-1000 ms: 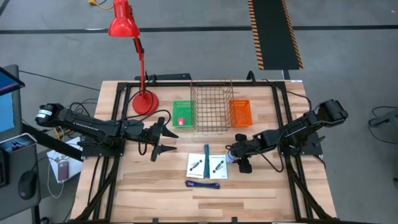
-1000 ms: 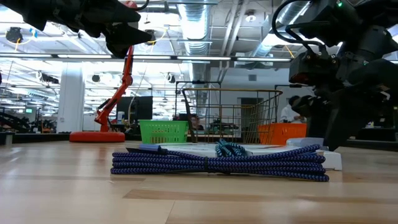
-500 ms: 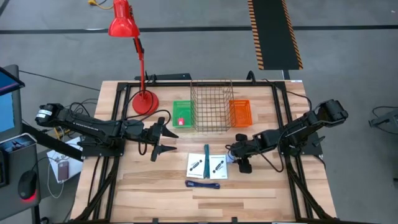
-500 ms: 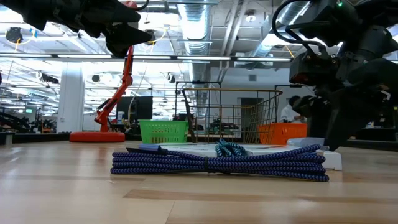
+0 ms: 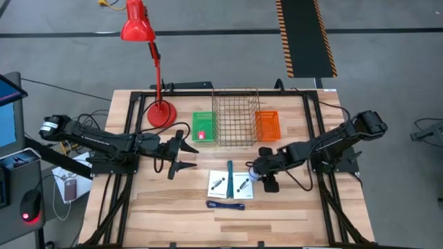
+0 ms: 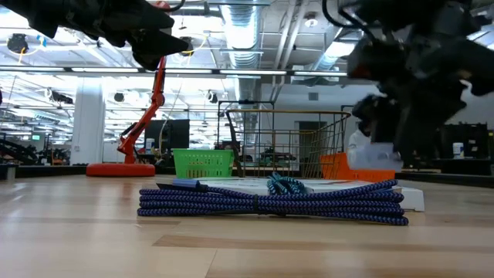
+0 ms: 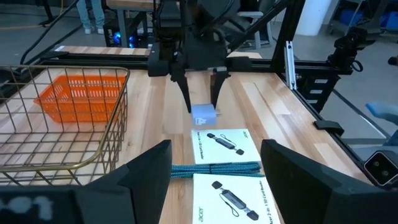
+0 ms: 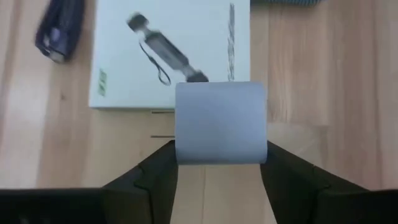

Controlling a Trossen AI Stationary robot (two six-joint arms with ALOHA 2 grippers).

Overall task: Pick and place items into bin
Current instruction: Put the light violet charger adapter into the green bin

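Your right pincer (image 5: 256,173) is clamped on the pale blue square (image 8: 221,122), one finger on each opposite edge, and carries it just clear of the worktop (image 5: 159,218) at the right edge of the right-hand white card (image 5: 242,183). The move ahead turns on one relation: the wire bin (image 5: 234,117) stands on the far side of the pincer, slightly to its left, with the orange basket (image 5: 267,124) just right of it and the green basket (image 5: 203,126) just left. The square should need to travel up and away, over the wire rim. The left pincer (image 5: 181,156) hovers with its fingers spread wide and empty, left of the cards and well apart from them; it is the nearer arm to the left white card (image 5: 219,182). Between the two cards the teal cable bundle (image 5: 229,171) lies with its long axis running near to far; the blue-purple strap (image 5: 225,205) lies crosswise, nearest you. A small red block (image 5: 201,135) sits inside the green basket. The worktop is pale wooden planking in a black frame; a red desk lamp (image 5: 142,41) stands at far left, grey floor beyond.
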